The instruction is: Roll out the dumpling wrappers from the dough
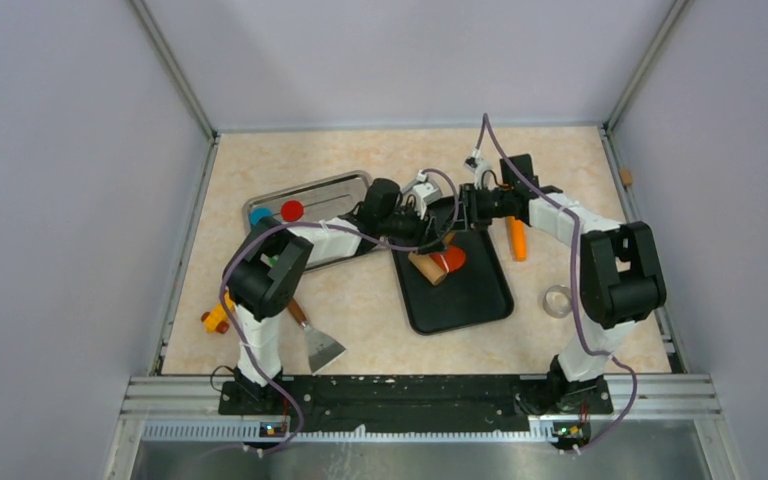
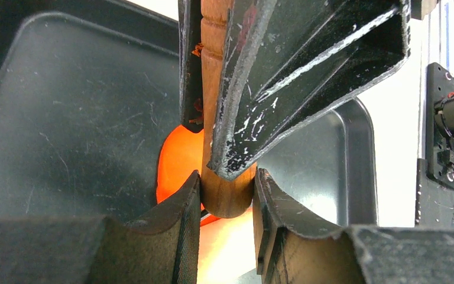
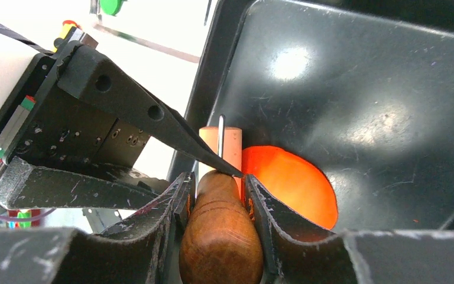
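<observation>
Closest to my right wrist lens is the rolling pin [image 3: 221, 236], its brown wooden handle pinched by the right gripper [image 3: 219, 192]. The jaws stand only a handle's width apart, with the pads pressed on both sides. The left gripper [image 2: 227, 186] clamps this handle the same way, narrowly parted and snug on the wood. Beyond them both the pin's pale barrel sits against the orange dough [image 3: 289, 184], a flattened disc lying in the black tray [image 3: 360, 89], toward its 12 o'clock end in my overhead view. A steel tray [image 1: 345, 190] lies at 10 o'clock from the black one, and a scraper [image 1: 322, 347] at 8 o'clock.
</observation>
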`<action>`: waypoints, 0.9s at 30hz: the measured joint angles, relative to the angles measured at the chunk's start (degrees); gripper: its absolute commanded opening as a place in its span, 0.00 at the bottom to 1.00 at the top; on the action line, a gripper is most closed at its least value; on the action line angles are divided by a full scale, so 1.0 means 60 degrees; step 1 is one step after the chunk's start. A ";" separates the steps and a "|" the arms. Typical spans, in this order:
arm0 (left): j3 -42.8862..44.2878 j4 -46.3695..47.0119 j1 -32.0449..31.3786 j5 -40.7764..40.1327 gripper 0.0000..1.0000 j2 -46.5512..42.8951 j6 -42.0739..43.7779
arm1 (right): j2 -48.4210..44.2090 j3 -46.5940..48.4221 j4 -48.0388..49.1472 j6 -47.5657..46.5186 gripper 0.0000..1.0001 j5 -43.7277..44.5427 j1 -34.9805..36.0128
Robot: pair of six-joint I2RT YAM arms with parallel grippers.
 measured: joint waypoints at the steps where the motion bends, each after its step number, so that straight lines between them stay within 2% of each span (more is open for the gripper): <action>1: -0.0055 -0.0036 0.0015 0.0004 0.00 -0.0044 0.0015 | 0.0000 -0.0066 0.0080 0.0073 0.00 -0.0025 0.0029; 9: -0.0022 -0.0707 0.0004 -0.0047 0.00 -0.0280 0.0415 | -0.0040 -0.0066 -0.0018 0.0055 0.00 -0.0095 0.0102; 17: 0.1071 -0.1621 -0.0157 -0.0266 0.00 -0.0193 0.0860 | -0.0404 0.0382 -0.0492 -0.0346 0.00 0.0025 -0.0127; 27: 0.2455 -0.0841 -0.0568 -0.0146 0.00 0.1370 0.0750 | -0.0761 -0.0171 -0.0313 -0.0743 0.00 0.0703 -0.0958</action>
